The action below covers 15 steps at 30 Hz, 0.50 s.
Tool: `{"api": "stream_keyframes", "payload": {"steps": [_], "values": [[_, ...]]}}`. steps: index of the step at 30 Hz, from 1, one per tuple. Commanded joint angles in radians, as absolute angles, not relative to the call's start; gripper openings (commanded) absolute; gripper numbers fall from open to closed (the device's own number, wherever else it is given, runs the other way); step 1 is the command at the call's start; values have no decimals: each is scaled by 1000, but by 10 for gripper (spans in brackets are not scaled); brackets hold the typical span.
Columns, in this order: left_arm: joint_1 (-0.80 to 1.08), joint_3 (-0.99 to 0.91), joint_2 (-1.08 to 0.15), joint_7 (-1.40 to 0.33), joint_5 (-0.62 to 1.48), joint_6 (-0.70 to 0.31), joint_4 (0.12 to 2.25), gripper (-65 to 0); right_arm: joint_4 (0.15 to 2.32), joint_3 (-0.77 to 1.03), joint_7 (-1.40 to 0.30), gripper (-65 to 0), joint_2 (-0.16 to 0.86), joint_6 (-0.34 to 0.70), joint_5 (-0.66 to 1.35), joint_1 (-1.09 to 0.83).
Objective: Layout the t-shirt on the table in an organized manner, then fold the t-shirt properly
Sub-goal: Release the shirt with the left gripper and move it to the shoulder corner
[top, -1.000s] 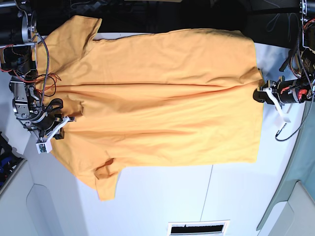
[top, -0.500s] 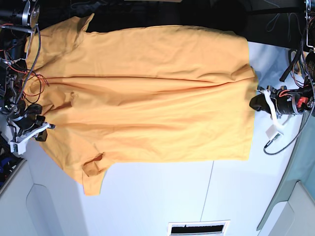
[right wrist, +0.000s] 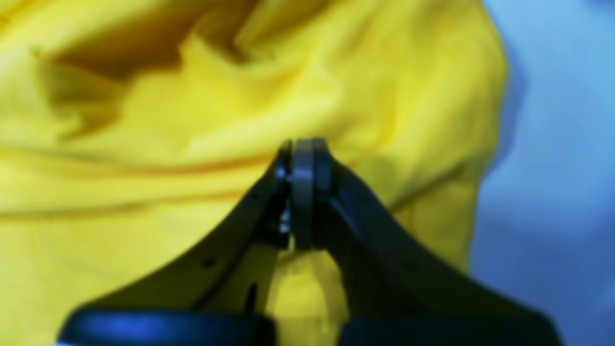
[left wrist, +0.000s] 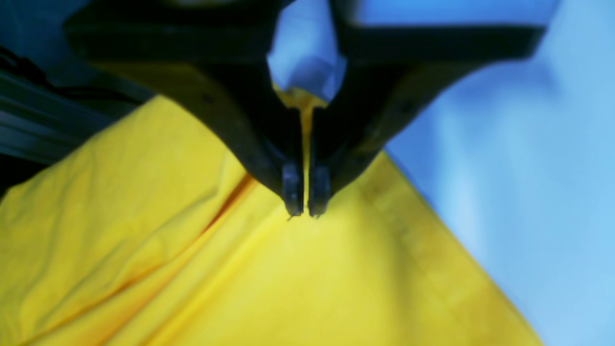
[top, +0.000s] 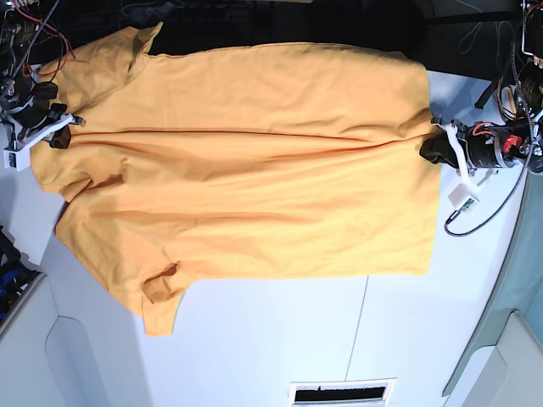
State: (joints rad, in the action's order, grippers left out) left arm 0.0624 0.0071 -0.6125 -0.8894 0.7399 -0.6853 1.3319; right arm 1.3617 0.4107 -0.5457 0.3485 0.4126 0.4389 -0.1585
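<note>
The left gripper [left wrist: 305, 211] is being shown with its two black jaws pressed nearly together, a thin fold of the shirt [left wrist: 269, 269] being pinched in the narrow gap between them; in the base view this gripper [top: 431, 146] is being seen at the middle of the shirt's hem edge, on that view's right. The right gripper [right wrist: 302, 154] is being shown with its jaws pressed fully together in front of rumpled yellow cloth; whether cloth is being held between them cannot be told from the wrist view, which is blurred. In the base view the right gripper [top: 59, 136] is being seen at the collar end of the shirt [top: 254, 161], on that view's left, touching the cloth edge. The shirt is being stretched between the two grippers, lying lengthwise across the table [top: 280, 339], collar end to the left and hem to the right, with long creases running along its middle. One sleeve [top: 157, 301] is being seen spread over the white surface toward the near edge, while the other sleeve [top: 127, 51] is reaching toward the dark far side. A dark seam [top: 356, 335] is being seen crossing the table below the shirt.
</note>
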Motion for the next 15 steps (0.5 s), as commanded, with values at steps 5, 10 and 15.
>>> {"api": "stream_keyframes", "payload": {"steps": [5, 10, 15], "values": [[53, 0, -542, -809, 609, -698, 1272, -622, 1308, 416, -447, -650, 362, 422, 442, -167], [-50, 0, -475, -732, 493, -636, 1112, -634, 1154, 416, -418, -650, 363, 454, 407, -62], [-212, 0, -450, -706, 442, -610, 917, -635, 1009, 417, -404, -650, 362, 479, 407, 87]]}}
